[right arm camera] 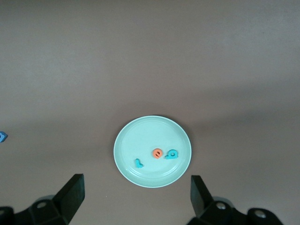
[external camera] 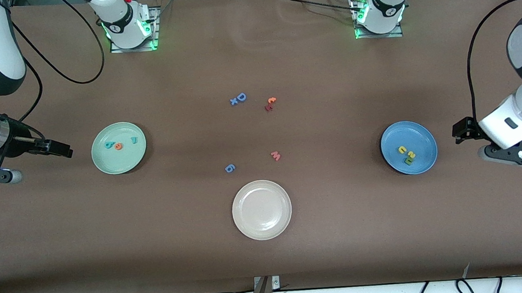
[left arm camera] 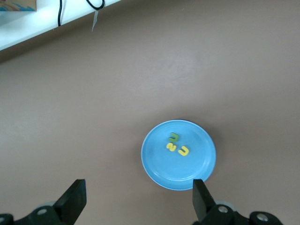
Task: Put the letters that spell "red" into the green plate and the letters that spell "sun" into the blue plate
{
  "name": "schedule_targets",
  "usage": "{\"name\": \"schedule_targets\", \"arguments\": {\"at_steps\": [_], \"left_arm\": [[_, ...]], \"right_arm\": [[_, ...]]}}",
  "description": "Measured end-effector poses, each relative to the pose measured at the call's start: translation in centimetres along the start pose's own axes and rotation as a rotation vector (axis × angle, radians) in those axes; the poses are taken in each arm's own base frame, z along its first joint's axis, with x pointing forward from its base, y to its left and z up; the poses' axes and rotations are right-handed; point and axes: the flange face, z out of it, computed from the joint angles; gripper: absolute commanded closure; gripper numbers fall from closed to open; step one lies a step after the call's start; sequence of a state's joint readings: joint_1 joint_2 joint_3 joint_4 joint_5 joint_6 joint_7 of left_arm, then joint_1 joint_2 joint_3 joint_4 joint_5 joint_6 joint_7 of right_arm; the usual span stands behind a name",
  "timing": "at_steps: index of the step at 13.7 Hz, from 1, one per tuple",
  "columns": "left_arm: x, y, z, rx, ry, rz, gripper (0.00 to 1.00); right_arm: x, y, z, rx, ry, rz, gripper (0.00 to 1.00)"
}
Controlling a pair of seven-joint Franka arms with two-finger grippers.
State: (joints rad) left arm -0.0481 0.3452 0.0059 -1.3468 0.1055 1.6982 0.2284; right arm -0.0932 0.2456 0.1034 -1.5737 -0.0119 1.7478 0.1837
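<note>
Green plate: round pale mint-green shallow plate (external camera: 118, 148), holding teal "r" (external camera: 134, 139), orange "e" (external camera: 118, 146), teal "d" (external camera: 109, 144).
Blue plate: round mid-blue shallow plate (external camera: 408, 147), holding yellow "s" (external camera: 411, 154), yellow "u" (external camera: 402, 149), green "n" (external camera: 408, 160).
Right gripper (external camera: 58, 149): wide open, empty, beside green plate.
Left gripper (external camera: 461, 130): wide open, empty, beside blue plate.
Risk: sorting not yet complete; any further reach could nudge letters out.
</note>
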Motion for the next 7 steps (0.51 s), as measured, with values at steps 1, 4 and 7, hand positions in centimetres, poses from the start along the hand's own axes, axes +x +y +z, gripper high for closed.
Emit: {"name": "schedule_targets", "arguments": {"at_steps": [1, 4, 7], "left_arm": [[-0.6, 0.1, -0.9, -0.037, 0.017, -0.015, 0.00], [-2.9, -0.7, -3.1, -0.090, 0.058, -0.057, 0.00], [-5.0, -1.8, -4.7, -0.095, 0.078, -0.086, 0.00]], "right_arm": [[0.0, 0.0, 0.0, 0.000, 0.000, 0.000, 0.00], [0.0, 0.0, 0.0, 0.000, -0.001, 0.000, 0.00], [0.0, 0.0, 0.0, 0.000, 0.000, 0.000, 0.00]]}}
